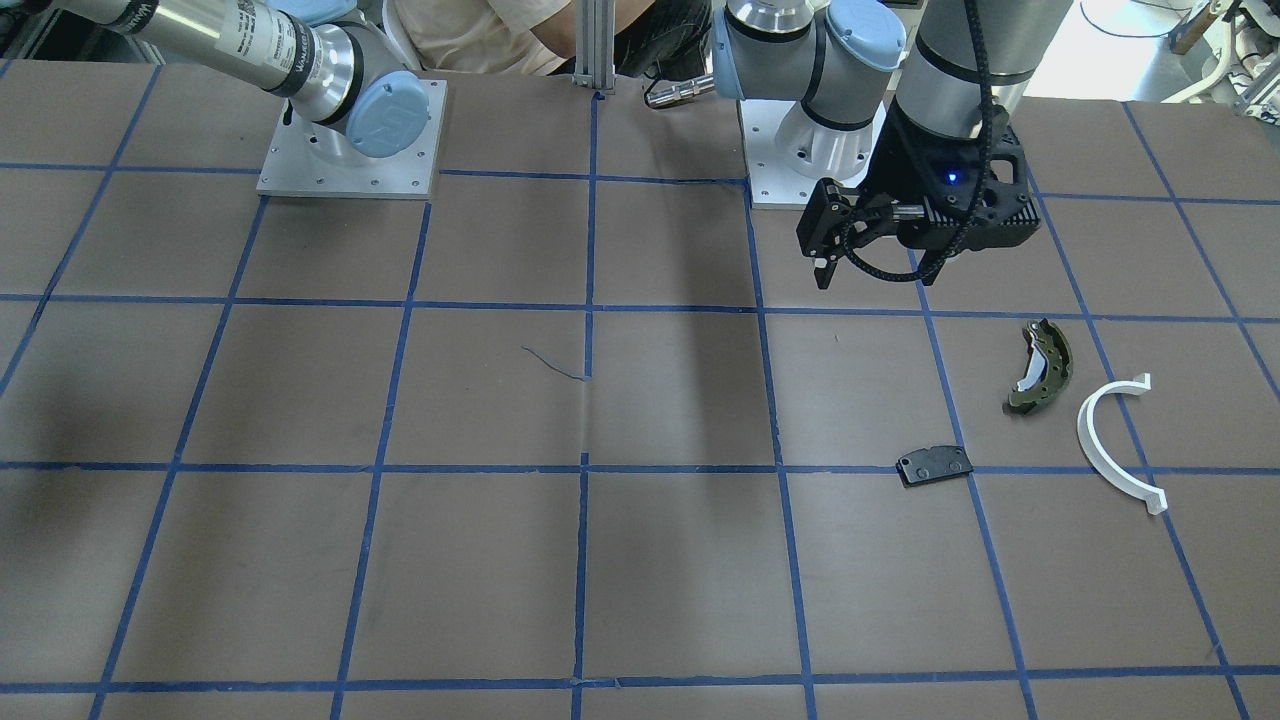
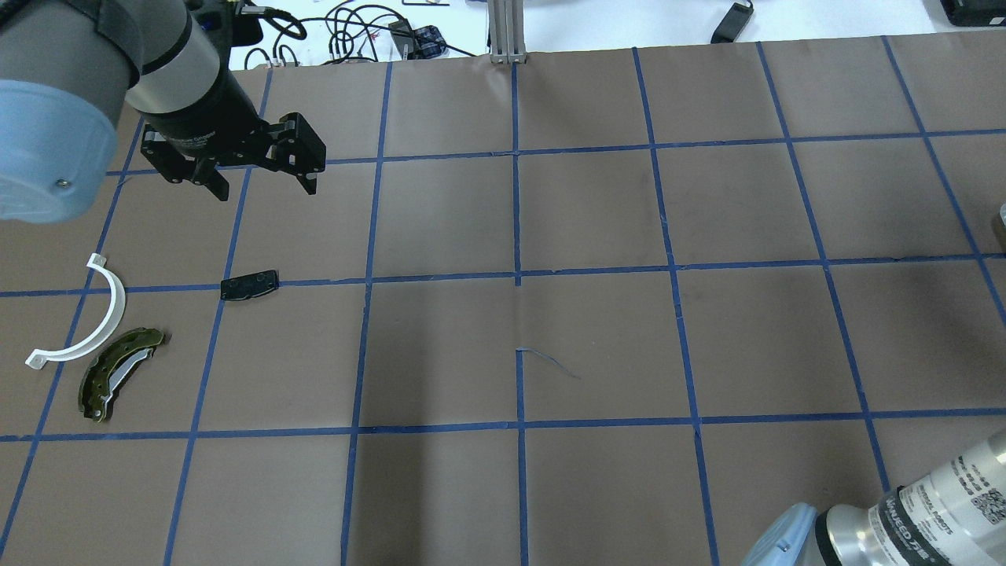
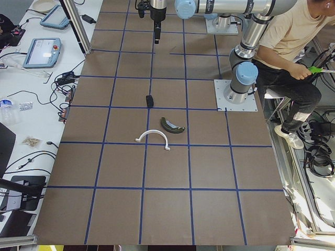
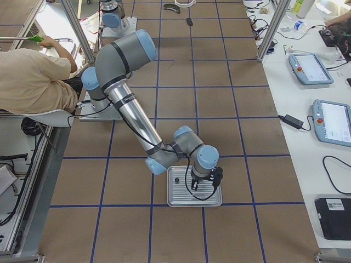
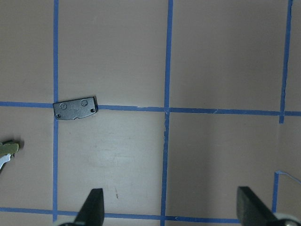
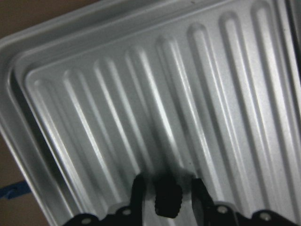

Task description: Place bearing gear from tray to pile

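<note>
The right gripper (image 6: 167,182) hangs low over the ribbed metal tray (image 6: 117,94), its two fingers (image 6: 138,188) drawn in close on either side of the small black bearing gear (image 6: 168,201). A thin dark line shows on each flank, so I cannot tell whether the pads are actually pinching it. If they are not square on that round, ridged body, it could twist out on the lift and drop back into the tray. The pile is well apart, at the table's far end: black plate (image 2: 249,284), white arc (image 2: 86,322) and brake shoe (image 2: 118,383). The left gripper (image 2: 266,189) hovers near them, jaws spread and empty, and the arms could crowd each other there.
</note>
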